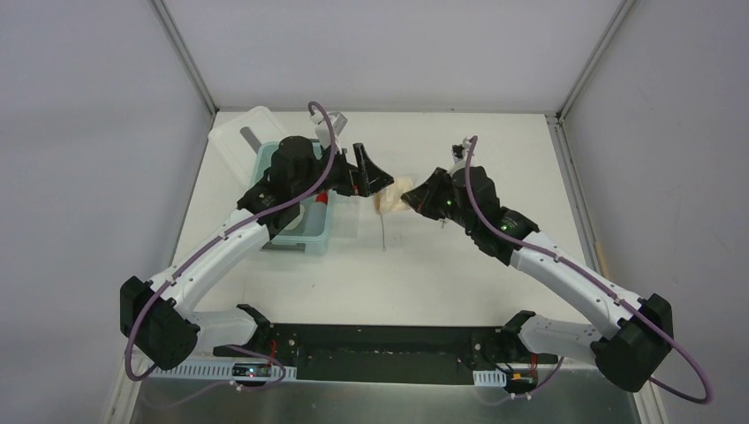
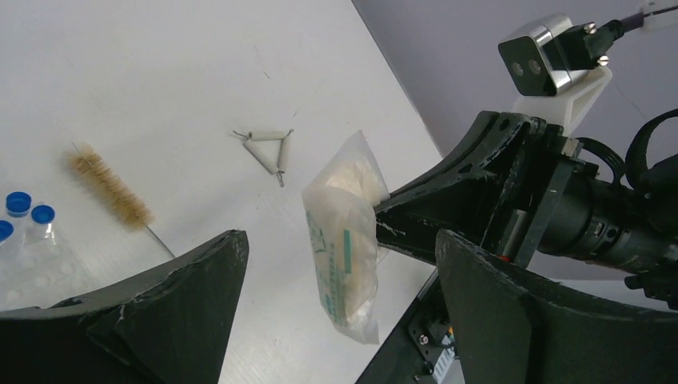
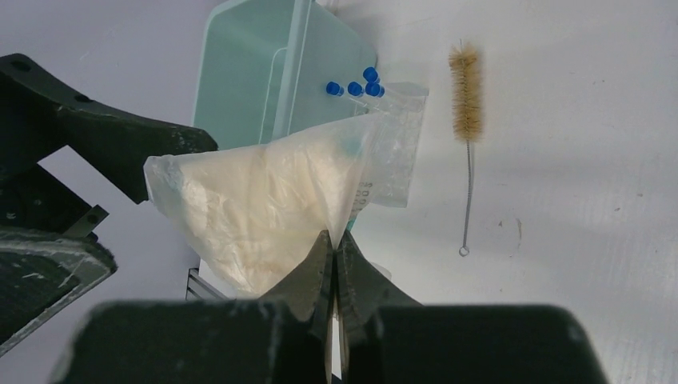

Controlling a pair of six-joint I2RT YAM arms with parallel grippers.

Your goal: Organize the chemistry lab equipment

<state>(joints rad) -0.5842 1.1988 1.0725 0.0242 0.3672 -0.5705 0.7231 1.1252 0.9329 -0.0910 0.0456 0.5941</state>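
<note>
A clear plastic bag of off-white material [image 3: 248, 208] hangs above the table, pinched at one corner by my right gripper [image 3: 334, 240], which is shut on it. In the left wrist view the bag [image 2: 344, 248] dangles between the wide-open fingers of my left gripper [image 2: 342, 240] without touching either. From above, the left gripper [image 1: 375, 177] and right gripper [image 1: 406, 199] meet at the bag [image 1: 393, 190] mid-table. Small blue-capped tubes [image 3: 356, 84] sit in a clear holder beside the bin. A white squeeze bottle with red spout [image 1: 320, 201] lies in the bin.
The pale teal bin [image 1: 300, 231] stands left of centre, its white lid [image 1: 238, 137] behind it. A bristle brush with wire handle [image 3: 466, 92] lies on the table right of the tubes. A small wire-and-ceramic triangle [image 2: 268, 148] rests farther right.
</note>
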